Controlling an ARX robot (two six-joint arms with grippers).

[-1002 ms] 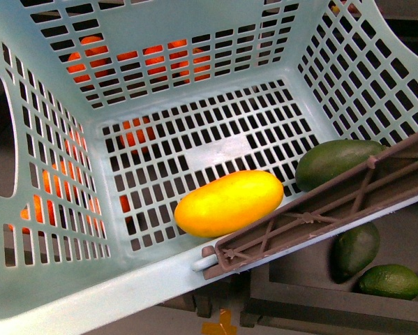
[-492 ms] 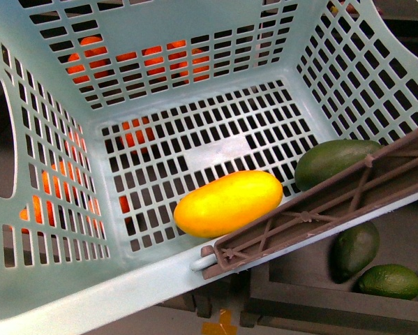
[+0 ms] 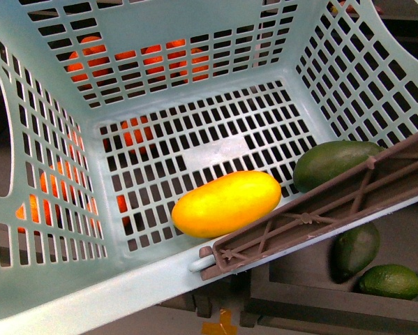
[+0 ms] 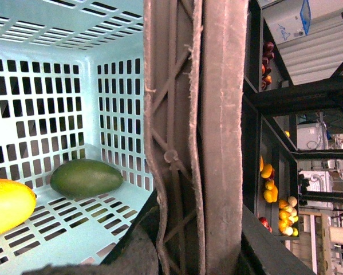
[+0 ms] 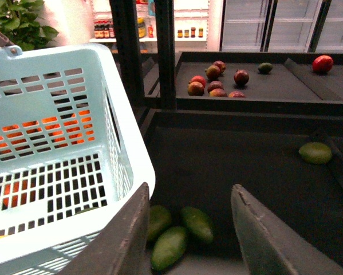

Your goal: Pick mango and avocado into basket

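Dark produce shelves surround basket holding mango, avocado.

Grocery shop — produce shelves, drink fridges

The mango lies in the basket near its front wall, the avocado to its right, partly behind the handle.

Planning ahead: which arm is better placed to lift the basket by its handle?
Probably left: its wrist view sits right at the handle. The right gripper hangs open outside the basket, above loose avocados.
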